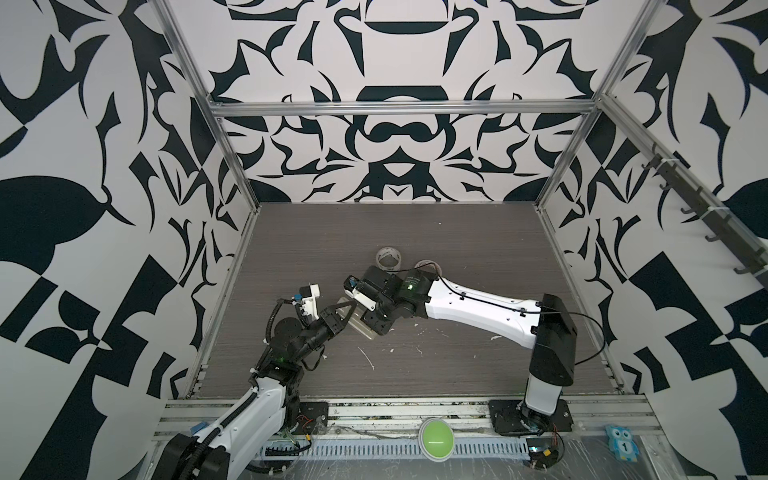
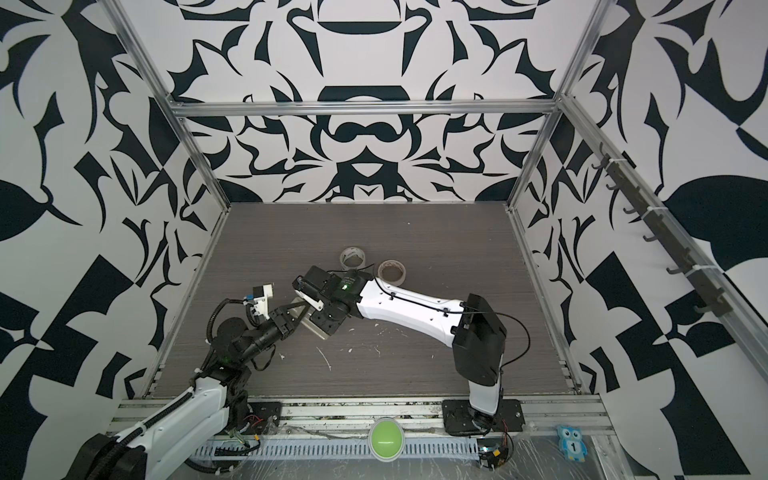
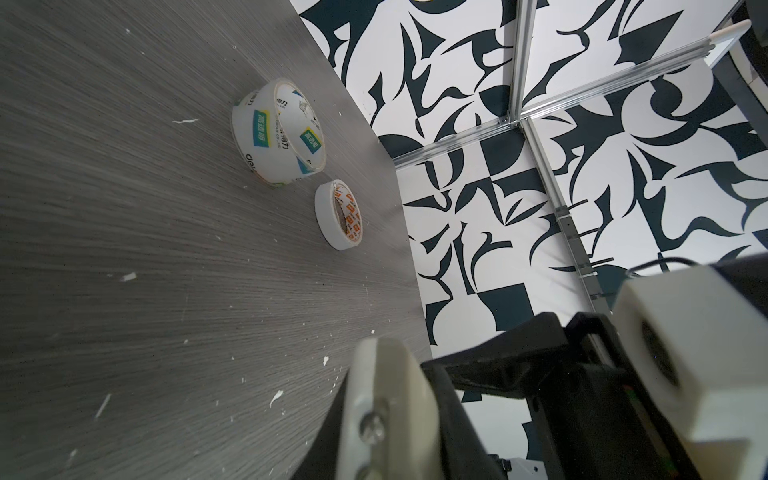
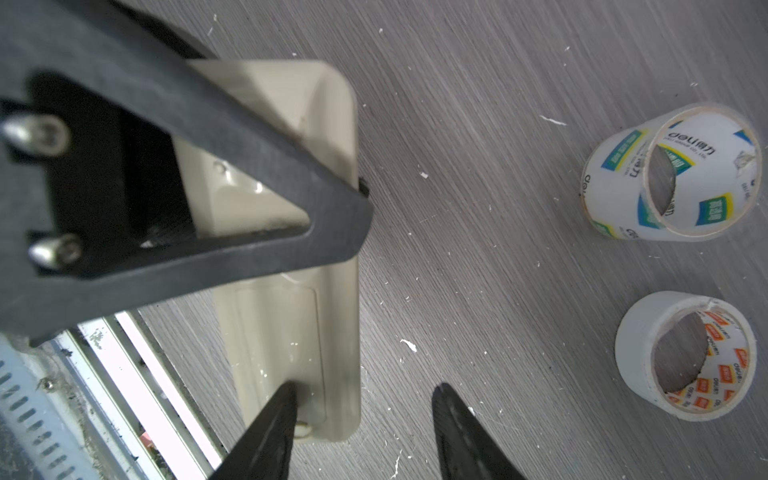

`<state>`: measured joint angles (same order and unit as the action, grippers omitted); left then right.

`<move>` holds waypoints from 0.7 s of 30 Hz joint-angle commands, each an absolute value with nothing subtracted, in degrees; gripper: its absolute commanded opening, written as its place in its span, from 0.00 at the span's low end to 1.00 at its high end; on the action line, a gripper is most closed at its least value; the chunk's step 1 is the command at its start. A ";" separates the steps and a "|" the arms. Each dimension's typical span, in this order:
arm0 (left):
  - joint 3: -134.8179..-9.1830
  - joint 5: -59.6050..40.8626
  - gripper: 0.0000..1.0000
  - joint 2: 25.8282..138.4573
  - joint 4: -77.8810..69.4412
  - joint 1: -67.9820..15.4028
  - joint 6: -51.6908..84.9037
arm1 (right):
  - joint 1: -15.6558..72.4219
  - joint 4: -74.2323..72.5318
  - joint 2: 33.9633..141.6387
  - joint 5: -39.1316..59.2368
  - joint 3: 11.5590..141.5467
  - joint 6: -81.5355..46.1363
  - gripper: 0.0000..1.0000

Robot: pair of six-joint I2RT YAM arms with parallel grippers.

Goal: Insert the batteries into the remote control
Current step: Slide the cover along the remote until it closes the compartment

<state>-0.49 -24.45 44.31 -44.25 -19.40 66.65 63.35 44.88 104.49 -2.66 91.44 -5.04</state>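
The remote control point(image 4: 291, 316) is a cream-white slab with its back and battery cover facing up; in both top views a long strip of it shows between the grippers. My left gripper point(image 1: 347, 309) point(image 2: 300, 311) is shut on the remote's side edge, one dark finger point(image 4: 249, 178) crossing its back. In the left wrist view the remote point(image 3: 390, 399) appears edge-on between the jaws. My right gripper point(image 4: 365, 388) is open at the remote's end, one fingertip point(image 4: 282, 399) on the battery cover, the other over bare table. The batteries are out of view.
Two tape rolls point(image 1: 388, 259) point(image 1: 428, 266) stand on the table just behind the right wrist, also seen as a printed roll point(image 4: 669, 174) and a white roll point(image 4: 685, 353). White flecks dot the grey table point(image 1: 415, 365). A green button point(image 1: 436, 438) sits on the front rail.
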 commanded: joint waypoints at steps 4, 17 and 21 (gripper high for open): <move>-0.44 -25.08 0.00 42.22 -48.61 -19.51 68.16 | 63.30 45.67 101.28 -3.65 91.71 -3.04 0.57; -2.46 -23.04 0.00 38.92 -40.29 -19.48 67.41 | 63.85 34.67 94.79 4.25 84.85 -3.13 0.90; -3.01 -22.25 0.00 37.89 -38.79 -19.51 68.06 | 63.82 32.37 95.65 3.54 83.44 -3.42 0.92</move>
<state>-0.67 -23.18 39.05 -39.13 -19.42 67.35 63.59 35.97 95.68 2.98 84.27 -2.85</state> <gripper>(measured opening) 0.251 0.915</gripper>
